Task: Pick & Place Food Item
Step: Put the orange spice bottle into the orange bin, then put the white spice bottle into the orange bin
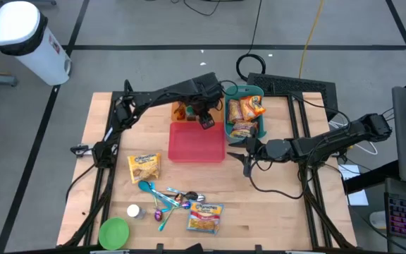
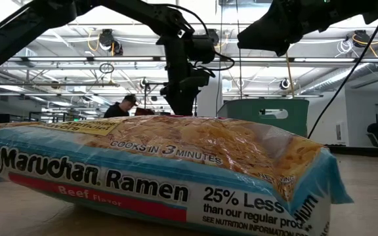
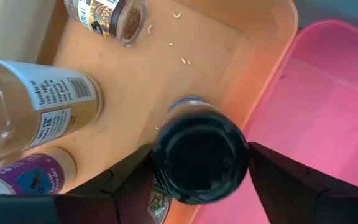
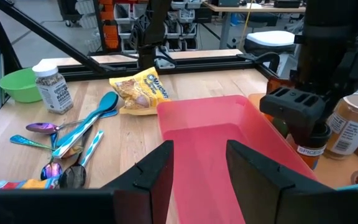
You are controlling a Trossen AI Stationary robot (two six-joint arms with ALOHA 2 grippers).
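An orange bin [image 3: 166,74] holds several spice jars next to a pink bin [image 1: 197,143]. My left gripper [image 1: 206,118] is over the orange bin's right side, opening around a black-lidded spice jar [image 3: 199,155]. It also shows in the right wrist view [image 4: 294,115] with the jar [image 4: 309,149] below it. My right gripper [image 1: 242,156] is open and empty, well above the table at the pink bin's right side, pointing across the bin [image 4: 216,143]. A teal bin [image 1: 261,120] holds ramen packets. My left gripper has the spice jar at its black lid end [image 3: 166,158] between its two fingers [image 3: 129,177], one on each side. The fingers come from above, pointing down. The jar stands upright below them inside the orange bin, beside the pink bin's wall; whether its bottom is off the floor I cannot tell.
Two ramen packets lie on the table, one yellow [image 1: 144,167] and one near the front edge [image 1: 205,217], which fills the low view [image 2: 156,170]. Coloured spoons [image 1: 164,197], a small white jar [image 1: 134,210] and a green bowl [image 1: 113,231] lie front left.
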